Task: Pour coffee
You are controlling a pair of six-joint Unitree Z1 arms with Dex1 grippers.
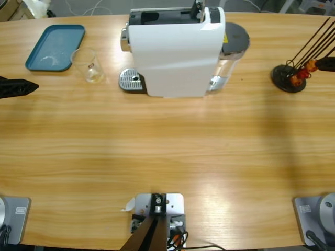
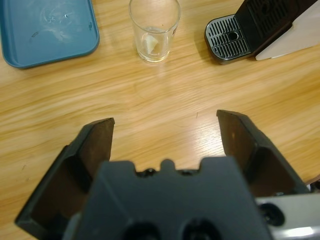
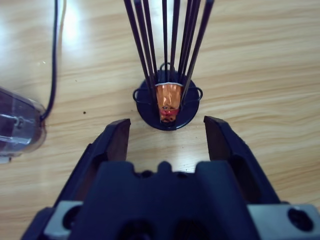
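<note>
High view: one glass (image 1: 91, 65), one blue tray (image 1: 55, 47), one white machine (image 1: 175, 51), one wire rack (image 1: 291, 77).
Wrist views alone show both grippers, left (image 2: 165, 127) and right (image 3: 166, 134), jaws spread, holding nothing; the orange capsule (image 3: 167, 100) in the rack shows clearest there. No coffee visible in the glass.

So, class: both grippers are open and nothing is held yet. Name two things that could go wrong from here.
1. The glass stands beside the blue tray, away from the drip grate; a clumsy grasp by the open left gripper might tip it.
2. The open right gripper faces a thin wire capsule rack; closing in could topple it.
</note>
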